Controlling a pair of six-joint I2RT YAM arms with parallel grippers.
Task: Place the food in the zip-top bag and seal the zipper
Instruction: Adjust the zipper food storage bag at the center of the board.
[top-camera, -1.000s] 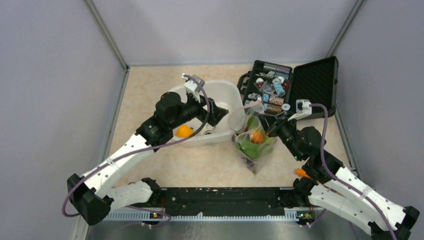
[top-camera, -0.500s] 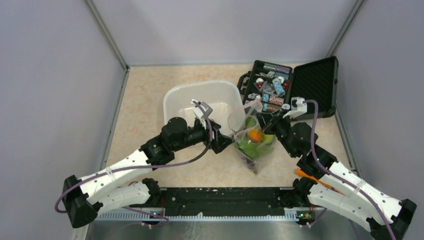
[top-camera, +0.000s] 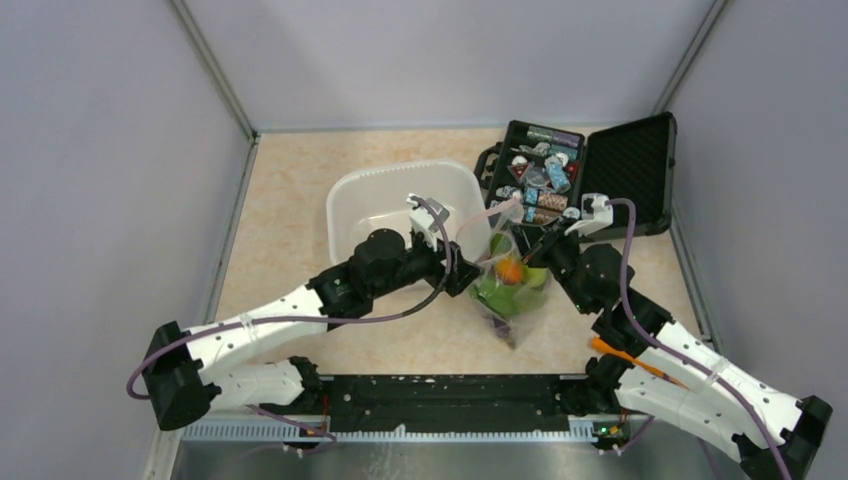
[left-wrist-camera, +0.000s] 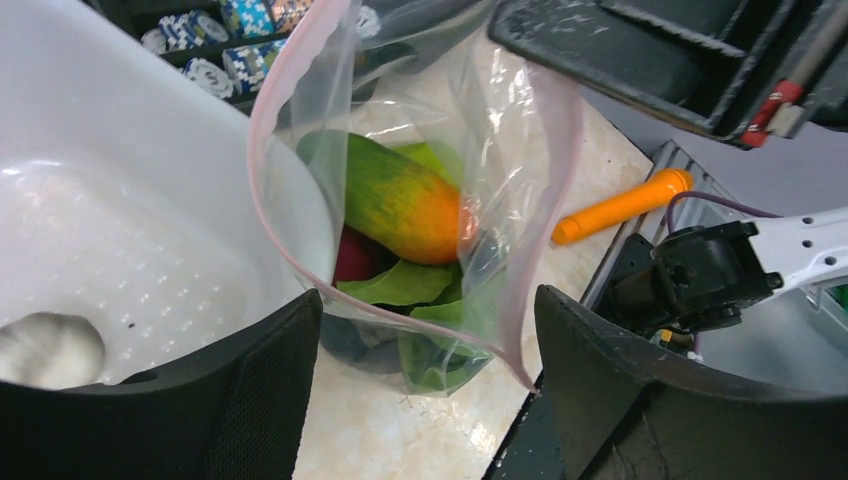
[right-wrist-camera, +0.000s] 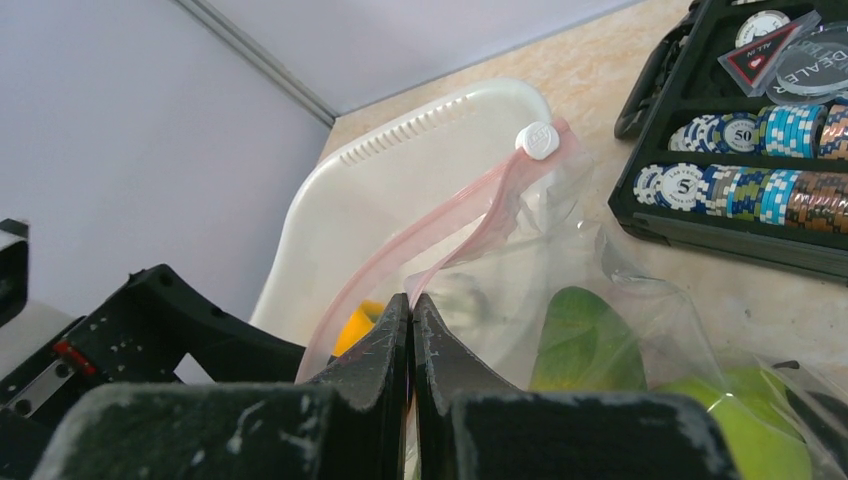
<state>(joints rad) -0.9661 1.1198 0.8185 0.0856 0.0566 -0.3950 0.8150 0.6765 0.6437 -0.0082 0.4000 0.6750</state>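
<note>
Clear zip-top bag (top-camera: 508, 290) sits mouth-open btwn white tub (top-camera: 340, 200) & black case (top-camera: 625, 160), food (left-wrist-camera: 400, 205) inside. R gripper (right-wrist-camera: 411, 300) fingers pressed together, pinching zipper (right-wrist-camera: 450, 215). L gripper (left-wrist-camera: 425, 305) fingers spread wide, bag mouth btwn them.

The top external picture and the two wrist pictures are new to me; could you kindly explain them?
Two robot arms are bolted at the near edge of a table. One picture looks down from above; the others come from wrist cameras. On it stand a white tub and an open black case of chips. The right end effector is shut on the pinkish zipper of a clear zip-top bag, holding its mouth up. Toy food lies inside. The left end effector is open and empty at the bag's mouth.
</note>
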